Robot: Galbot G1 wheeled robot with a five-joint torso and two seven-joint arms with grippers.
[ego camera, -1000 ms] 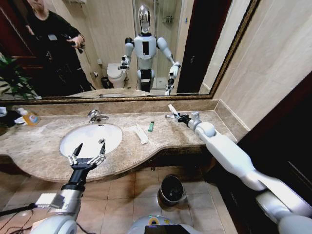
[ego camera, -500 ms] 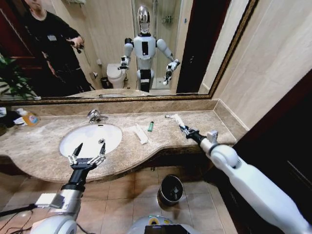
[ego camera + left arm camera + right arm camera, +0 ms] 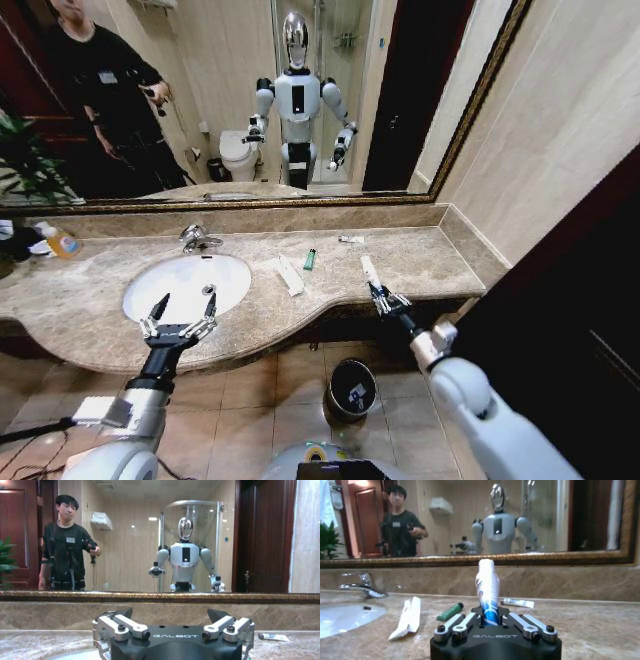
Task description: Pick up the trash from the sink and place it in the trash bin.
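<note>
My right gripper (image 3: pixel 383 298) is shut on a white-and-blue tube (image 3: pixel 368 270) and holds it pointing forward over the counter's front edge, right of the sink (image 3: pixel 140 300). In the right wrist view the tube (image 3: pixel 487 587) sticks out between the fingers (image 3: pixel 460 624). On the counter lie a long white strip (image 3: pixel 290 275), a green lighter-like stick (image 3: pixel 310 259) and a small tube (image 3: pixel 351 239) by the back wall. The black trash bin (image 3: pixel 352 388) sits on the floor below the counter. My left gripper (image 3: pixel 180 318) hangs open over the sink's front rim.
A chrome faucet (image 3: pixel 196 237) stands behind the basin. A clear bottle with an orange label (image 3: pixel 60 240) is at the far left of the marble counter (image 3: pixel 420 260). A mirror runs along the back wall; a dark door is at my right.
My right arm has drawn back from the rear of the counter toward its front edge, carrying the tube. The left arm has stayed still.
</note>
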